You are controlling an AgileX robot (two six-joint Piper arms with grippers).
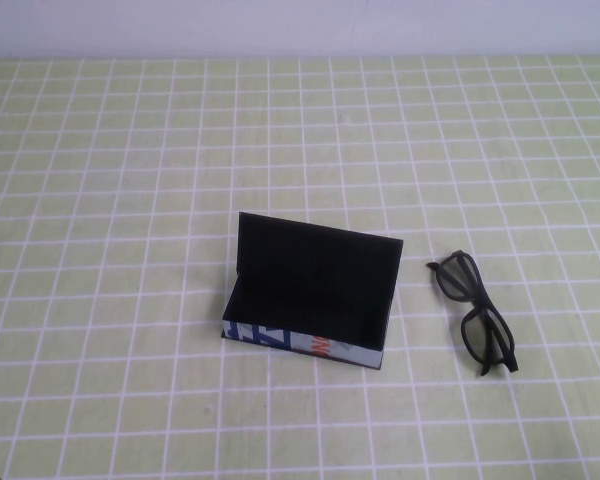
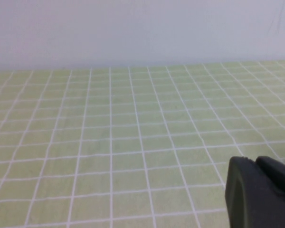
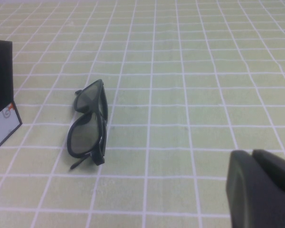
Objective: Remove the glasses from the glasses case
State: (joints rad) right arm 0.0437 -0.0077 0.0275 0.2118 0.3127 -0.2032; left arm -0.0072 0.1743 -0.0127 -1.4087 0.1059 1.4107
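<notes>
The glasses (image 1: 477, 314) are lying on the bench (image 1: 120, 200) just right of the open glasses case (image 1: 310, 295), mid-bench, while both wrist-view pincers, left pincer (image 2: 261, 192) and right pincer (image 3: 261, 187), are showing too little to tell their opening.

The glasses case (image 1: 310, 305) is sitting near the middle of the worktop (image 1: 110, 200), its lid standing open and upright along the far side, its printed front side facing the robot. The glasses (image 1: 477, 312) are lying on the worktop to the right of the case, apart from it and outside it, folded, running from far-left to near-right. Neither arm is showing in the high view. The left hand (image 2: 261, 192) is appearing only in its own wrist view, over bare worktop with a wall behind. The right hand (image 3: 261, 187) is hanging on the robot's side of the glasses, apart from them, with a corner of the case beyond.
</notes>
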